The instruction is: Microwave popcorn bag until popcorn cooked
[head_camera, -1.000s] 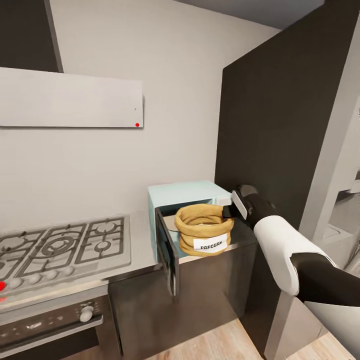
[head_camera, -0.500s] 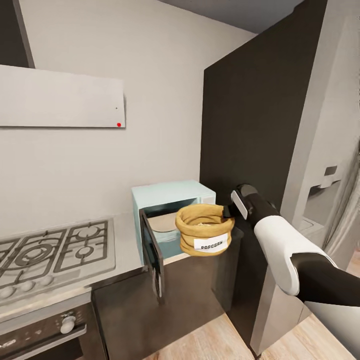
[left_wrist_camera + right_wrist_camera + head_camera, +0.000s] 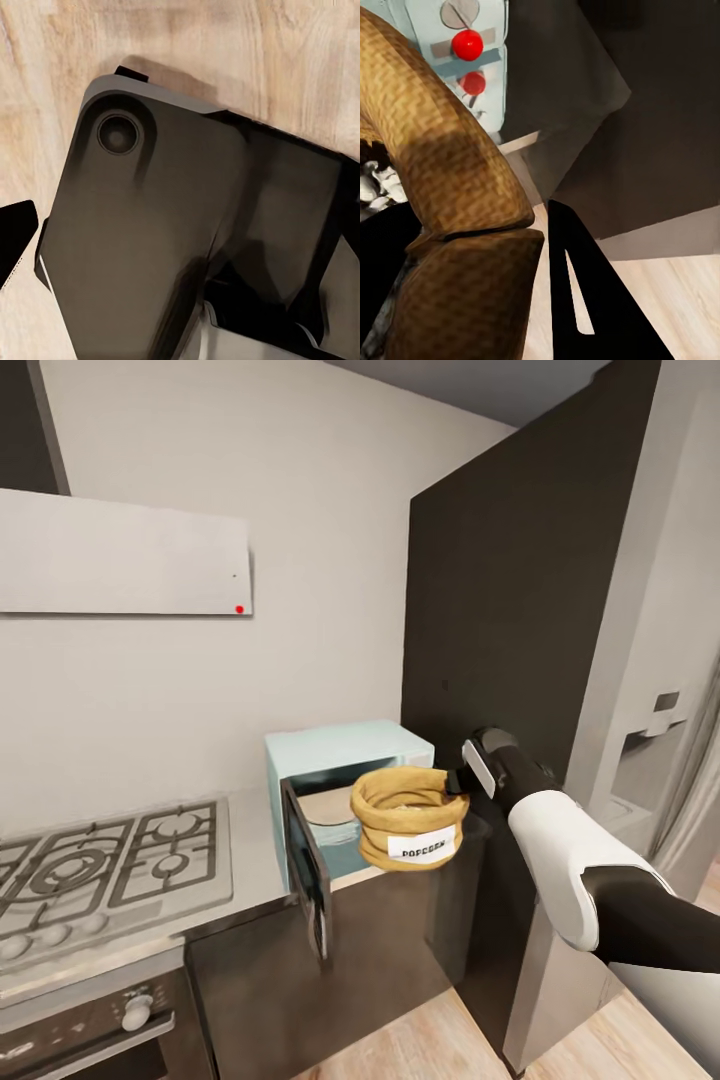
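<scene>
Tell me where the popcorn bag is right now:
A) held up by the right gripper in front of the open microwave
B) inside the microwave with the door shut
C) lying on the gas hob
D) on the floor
A: the right gripper clamps the rolled rim of the popcorn bag, which hangs in front of the microwave, whose door stands open.

The popcorn bag (image 3: 407, 817) is coarse woven burlap, matt tan, with a smooth white paper-like label. The microwave (image 3: 340, 760) has a smooth pale mint shell. At nine o'clock, the countertop (image 3: 255, 860) looks brushed grey steel. The floor (image 3: 420, 1040) is light wood-grain planking.
</scene>
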Robot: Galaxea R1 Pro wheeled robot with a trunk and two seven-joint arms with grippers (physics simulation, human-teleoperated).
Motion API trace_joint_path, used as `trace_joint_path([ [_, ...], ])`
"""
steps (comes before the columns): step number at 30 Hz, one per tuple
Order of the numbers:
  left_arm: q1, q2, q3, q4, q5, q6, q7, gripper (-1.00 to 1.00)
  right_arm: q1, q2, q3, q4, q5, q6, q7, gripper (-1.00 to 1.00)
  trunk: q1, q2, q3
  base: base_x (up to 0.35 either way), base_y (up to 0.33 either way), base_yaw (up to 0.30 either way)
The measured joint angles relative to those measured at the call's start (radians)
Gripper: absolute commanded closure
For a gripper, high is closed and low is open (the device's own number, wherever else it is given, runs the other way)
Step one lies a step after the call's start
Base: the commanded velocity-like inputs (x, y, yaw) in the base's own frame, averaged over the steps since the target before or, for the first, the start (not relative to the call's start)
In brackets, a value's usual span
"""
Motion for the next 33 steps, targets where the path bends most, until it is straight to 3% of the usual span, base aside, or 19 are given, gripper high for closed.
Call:
trace_joint_path([
  [10,0.0,0.0,0.0,0.0,0.0,0.0,0.0,-1.0,0.0,0.005,0.0,0.002,0.0,0.0,0.0,1.0,0.0,0.0,0.0,0.158,0.255,0.0],
  [33,0.0,-0.001,0.002,-0.003,0.003,-0.001,0.005,-1.0,0.012,0.006,0.0,0.013,0.0,0.0,0.001,1.0,0.0,0.0,0.0,0.005,0.007,0.0],
])
